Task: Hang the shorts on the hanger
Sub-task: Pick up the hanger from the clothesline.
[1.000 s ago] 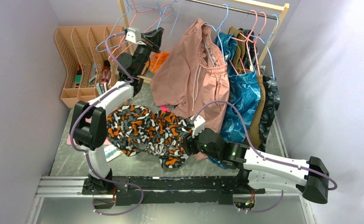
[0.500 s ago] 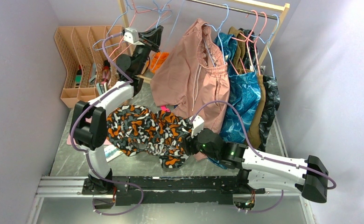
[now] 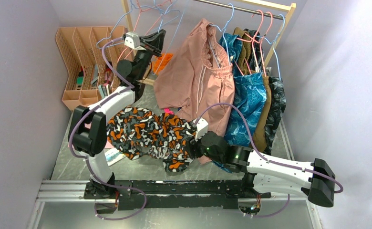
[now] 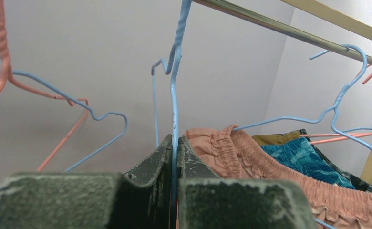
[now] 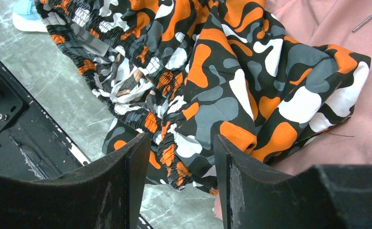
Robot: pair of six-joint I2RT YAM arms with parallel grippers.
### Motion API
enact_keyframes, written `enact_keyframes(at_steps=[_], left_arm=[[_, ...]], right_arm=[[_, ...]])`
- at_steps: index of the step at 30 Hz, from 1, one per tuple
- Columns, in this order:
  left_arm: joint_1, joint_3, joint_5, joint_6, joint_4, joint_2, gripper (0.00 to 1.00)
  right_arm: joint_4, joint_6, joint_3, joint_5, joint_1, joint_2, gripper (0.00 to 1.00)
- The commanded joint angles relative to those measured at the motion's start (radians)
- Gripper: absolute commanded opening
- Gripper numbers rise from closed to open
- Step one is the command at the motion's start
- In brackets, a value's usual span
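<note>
The left tool (image 3: 154, 40) is seen raised at the upper left of the top view, just below the rail (image 3: 241, 8). In the left wrist view, this tool (image 4: 174, 145) is clenched on the hanger (image 4: 174, 90), whose thin blue wire is pinched between the two fingers and runs straight up to its twisted neck. Other blue and pink hangers are seen on either side, and a pink garment (image 4: 251, 157) hangs to the right.

The shorts (image 3: 146, 131) are spread on the tabletop (image 3: 74, 164) at the centre of the top view, between the two arms. The right tool (image 3: 194, 145) is held low at their right edge. In the right wrist view, this tool (image 5: 181, 143) is released: its fingers stand apart, astride a bunched, elastic-gathered edge of the shorts (image 5: 232, 71), with no clamping visible.
</note>
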Motion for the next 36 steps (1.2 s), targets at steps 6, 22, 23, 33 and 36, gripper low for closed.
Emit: enact_keyframes(at_steps=[6,22,23,33,36], left_arm=[[-0.007,-0.222,0.003,0.027,0.026,-0.236,0.07],[-0.272,-0.614,-0.223,0.201,-0.753,-0.915,0.07],[-0.279,-0.632,-0.247,0.206,-0.802,-0.961,0.07],[-0.291,-0.746,-0.421,0.24,-1.034,-1.2,0.07],[-0.291,-0.748,-0.466,0.276,-1.032,-1.172,0.07]], right_arm=[[0.028,-0.012,0.023,0.01,0.006,-0.011,0.55],[-0.046,-0.01,0.151,0.012,0.006,-0.102,0.56],[-0.061,-0.011,0.171,0.007,0.006,-0.1,0.56],[0.011,0.089,0.348,-0.024,0.006,-0.03,0.62],[0.052,0.161,0.418,0.017,0.007,0.05,0.63]])
